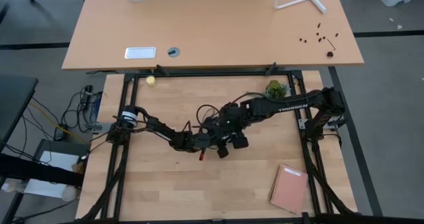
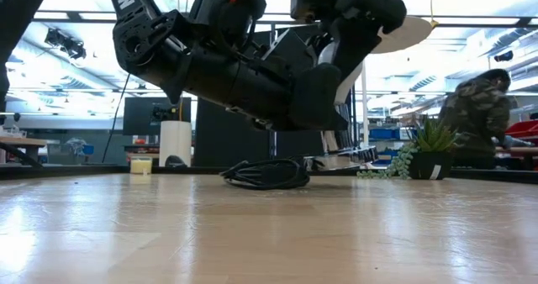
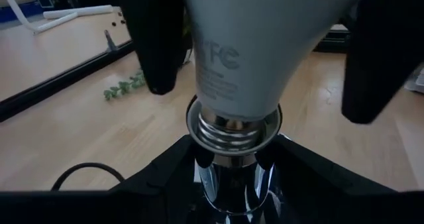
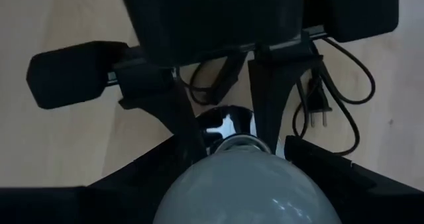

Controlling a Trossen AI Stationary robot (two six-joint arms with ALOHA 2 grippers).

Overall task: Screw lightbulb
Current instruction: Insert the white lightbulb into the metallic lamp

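Observation:
The white lightbulb (image 3: 252, 45) stands with its greyish screw base (image 3: 232, 121) in the mouth of the round silver socket (image 3: 232, 141); some threads show above the rim. My left gripper (image 3: 232, 164) is shut on the socket at the table's middle (image 1: 213, 143). My right gripper (image 4: 246, 168) meets it there (image 1: 230, 135), shut on the bulb's round glass (image 4: 248, 184). Both are above the table in the low view (image 2: 277, 74). The socket's black cord (image 2: 265, 174) lies coiled on the table. My left gripper pinches the silver socket between its two fingers (image 4: 185, 128), one on either side of the socket's body (image 4: 222, 121). It comes from the table's left. The socket is clear of the table, its mouth facing the right gripper. My right gripper has the bulb's wide glass part (image 3: 199, 25) between its two fingers (image 3: 156, 45), one on each side, coming from the table's right. The fingers lie along the bulb. The bulb is clear of the table, its base in the socket.
The cord's plug (image 4: 319, 114) lies on the wood below the grippers. A small yellowish ball (image 1: 151, 80) and a potted plant (image 1: 275, 89) sit near the far edge, a pink notebook (image 1: 289, 187) near the front right. A person (image 2: 479, 112) is behind the table.

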